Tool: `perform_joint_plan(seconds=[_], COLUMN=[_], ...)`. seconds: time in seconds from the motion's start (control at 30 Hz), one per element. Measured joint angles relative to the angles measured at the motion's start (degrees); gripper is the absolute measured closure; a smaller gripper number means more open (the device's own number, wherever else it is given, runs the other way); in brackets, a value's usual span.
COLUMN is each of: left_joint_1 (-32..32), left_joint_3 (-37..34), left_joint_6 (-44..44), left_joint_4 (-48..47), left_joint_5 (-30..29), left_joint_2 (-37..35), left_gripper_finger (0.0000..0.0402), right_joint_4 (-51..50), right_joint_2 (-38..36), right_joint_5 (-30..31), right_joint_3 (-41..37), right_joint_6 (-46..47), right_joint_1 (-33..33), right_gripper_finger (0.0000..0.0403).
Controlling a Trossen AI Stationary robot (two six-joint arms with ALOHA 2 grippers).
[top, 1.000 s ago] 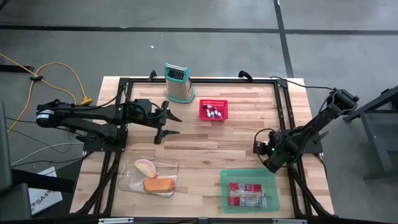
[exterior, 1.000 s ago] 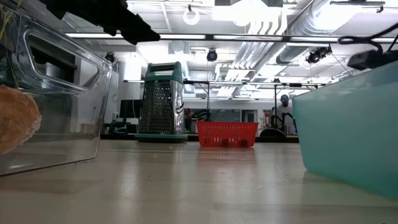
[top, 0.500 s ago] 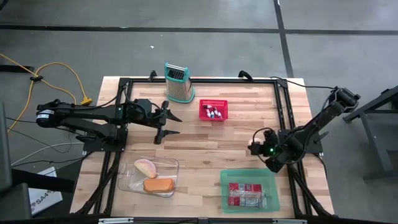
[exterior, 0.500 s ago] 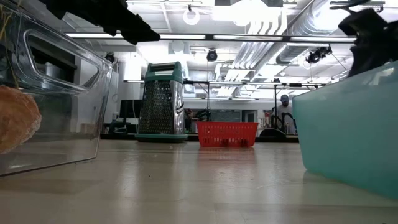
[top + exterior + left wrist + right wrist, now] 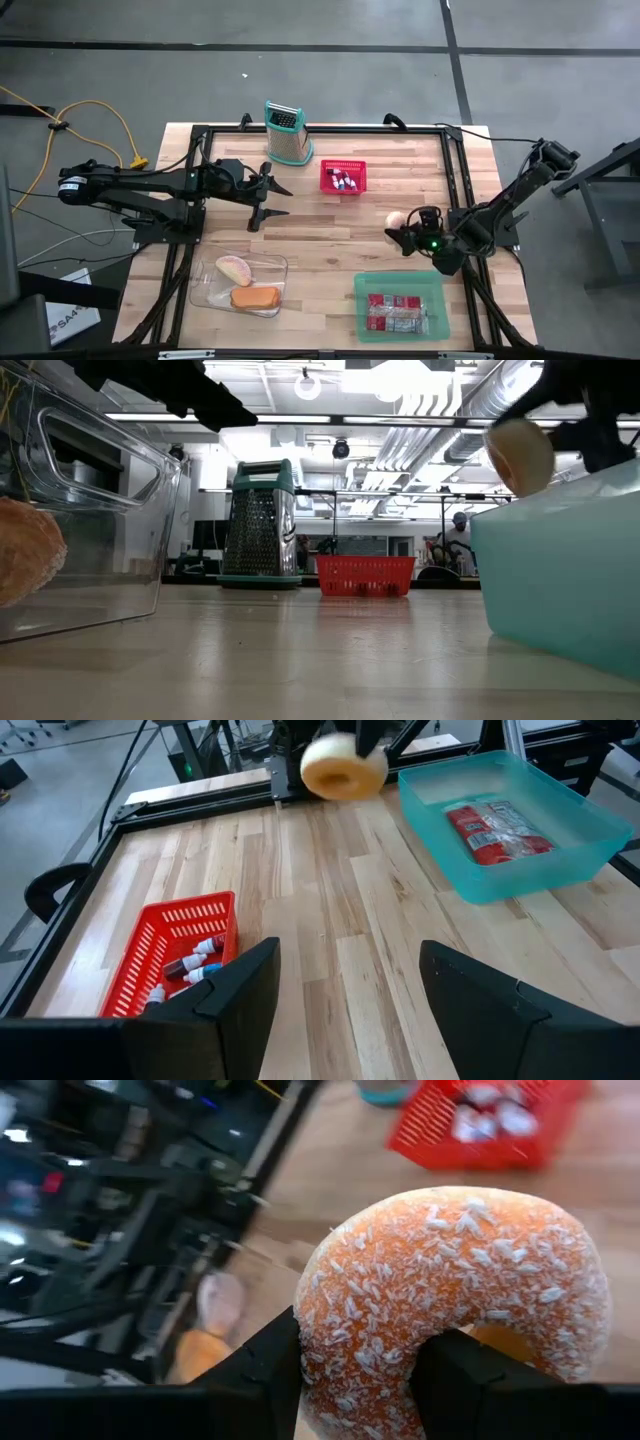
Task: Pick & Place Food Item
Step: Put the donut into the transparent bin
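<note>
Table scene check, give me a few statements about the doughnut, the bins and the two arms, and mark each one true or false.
1. The right gripper holds the doughnut. True.
2. The doughnut rests inside the teal bin. False: it is held up, outside the bin.
3. The left gripper is open and empty. True.
4. The red basket stands empty. False: small bottles lie in it.
5. The clear tray holds two food items. True.

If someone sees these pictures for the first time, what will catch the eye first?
Probably the sugared doughnut, held in the air by the right gripper beside the teal bin with its red packet. Next, the left gripper waiting open near the red basket, and the tall grater at the table's far edge.
</note>
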Motion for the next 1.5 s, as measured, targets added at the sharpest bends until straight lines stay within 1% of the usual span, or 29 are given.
perform_joint_plan(seconds=[0.17,0.3,0.47,0.8,0.87,0.93,1.1,1.3,1.5], left_joint_1=[0.0,0.0,0.0,0.0,0.0,0.0,0.0,0.0,0.0], left_joint_3=[0.0,0.0,0.0,0.0,0.0,0.0,0.0,0.0,0.0], left_joint_6=[0.0,0.0,0.0,0.0,0.0,0.0,0.0,0.0,0.0], left_joint_4=[0.0,0.0,0.0,0.0,0.0,0.0,0.0,0.0,0.0], left_joint_5=[0.0,0.0,0.0,0.0,0.0,0.0,0.0,0.0,0.0], left_joint_2=[0.0,0.0,0.0,0.0,0.0,0.0,0.0,0.0,0.0], left_gripper_finger=[0.0169,0.0169,0.0169,0.0169,0.0169,0.0169,0.0169,0.0169,0.0169], right_joint_4=[9.3,14.1,15.8,15.9,15.9,17.4,27.7,38.1,38.5], right_joint_2=[-0.9,-1.0,-1.0,-1.0,-1.0,-0.9,1.2,6.4,12.8], right_joint_5=[1.2,0.9,0.7,-1.3,-4.1,-7.6,-18.7,-33.8,-46.1], right_joint_3=[0.0,0.0,0.0,0.0,0.0,0.0,0.0,0.1,5.4], right_joint_6=[-12.7,-19.2,-22.3,-22.5,-22.6,-24.6,-35.1,-45.5,-52.6], right_joint_1=[0.0,0.0,0.0,-0.7,-2.4,-4.5,-11.8,-19.8,-25.4], right_gripper_finger=[0.0257,0.0257,0.0257,0.0257,0.0257,0.0257,0.0257,0.0257,0.0257])
